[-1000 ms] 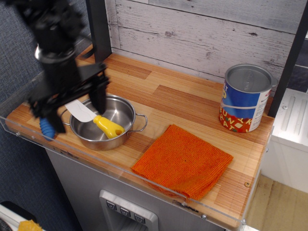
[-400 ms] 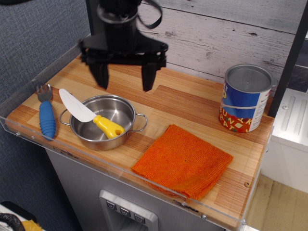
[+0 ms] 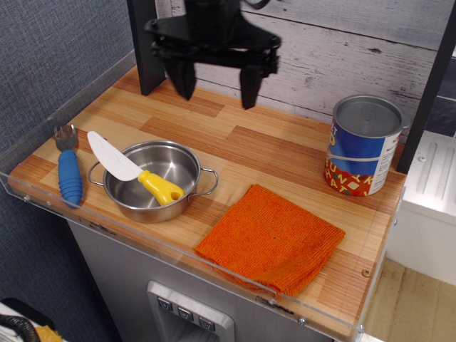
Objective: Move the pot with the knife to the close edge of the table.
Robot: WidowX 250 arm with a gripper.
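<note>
The shiny steel pot (image 3: 178,167) with wire loop handles stands near the close left edge of the striped wooden table (image 3: 278,153). The knife (image 3: 135,174) lies across it, white blade over the left rim, yellow handle inside the pot. My black gripper (image 3: 215,89) hangs open and empty above the back of the table, well behind and above the pot, its two fingers spread wide.
A blue-handled fork (image 3: 68,171) lies left of the pot. An orange cloth (image 3: 271,239) lies right of the pot near the front rim. A blue-labelled tin can (image 3: 362,146) stands at the back right. A black post (image 3: 146,46) rises at the back left.
My gripper rose from the pot's left side, moved back and right, and now hangs open above the rear of the table. The pot, knife and fork have not moved.
</note>
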